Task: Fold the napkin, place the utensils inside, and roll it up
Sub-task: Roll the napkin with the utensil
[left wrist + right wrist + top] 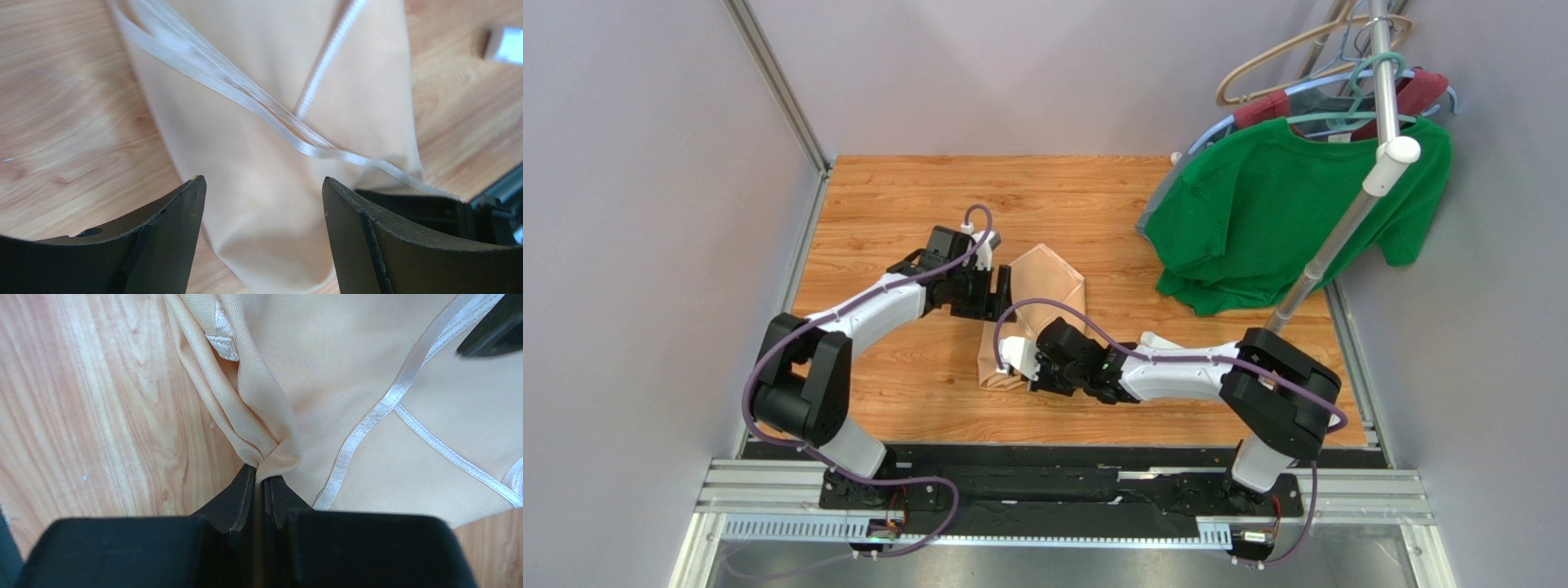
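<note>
— Top view first?
— I see the napkin (1048,284) folded mid-counter (891,208), with the left fingers (994,294) at its left edge and the right fingers (1008,365) at its near end.
— Left wrist?
— Fingers apart, hovering over the napkin.
— Right wrist?
— Fingers clamped on a bunched fold of the napkin.

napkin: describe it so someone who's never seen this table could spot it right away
On the wooden table, look midway between the left arm and right arm. The napkin lies there, folded, pointed at its far end. It is peach-tan cloth with a pale shiny hem, unlike the green shirt hanging at the far right.
</note>
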Action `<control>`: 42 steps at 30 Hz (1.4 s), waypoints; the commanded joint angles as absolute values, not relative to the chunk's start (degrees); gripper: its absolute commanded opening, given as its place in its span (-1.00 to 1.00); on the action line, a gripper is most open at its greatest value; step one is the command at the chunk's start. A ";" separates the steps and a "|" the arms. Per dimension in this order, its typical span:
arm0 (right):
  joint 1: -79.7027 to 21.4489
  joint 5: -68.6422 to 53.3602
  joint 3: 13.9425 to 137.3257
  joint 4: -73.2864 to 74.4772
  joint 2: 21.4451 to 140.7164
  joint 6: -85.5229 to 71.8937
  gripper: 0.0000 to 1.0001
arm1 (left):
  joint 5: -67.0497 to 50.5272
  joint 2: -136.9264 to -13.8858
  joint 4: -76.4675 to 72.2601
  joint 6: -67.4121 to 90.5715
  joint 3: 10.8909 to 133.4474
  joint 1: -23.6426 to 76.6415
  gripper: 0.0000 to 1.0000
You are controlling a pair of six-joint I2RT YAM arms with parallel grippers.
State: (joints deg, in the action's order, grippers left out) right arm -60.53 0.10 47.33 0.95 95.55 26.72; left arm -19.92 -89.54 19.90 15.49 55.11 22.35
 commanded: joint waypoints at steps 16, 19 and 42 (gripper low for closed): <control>-49.93 -24.78 60.63 20.56 97.03 19.69 -1.00 | -22.94 -64.43 -11.32 18.73 29.98 20.91 0.55; -48.43 -26.63 62.31 23.11 98.52 20.30 -1.00 | -25.13 -63.98 -13.96 17.84 28.13 22.76 0.55; -39.90 -44.38 75.76 36.65 112.50 20.74 -1.00 | -22.33 -69.87 -12.66 11.96 27.51 33.49 0.54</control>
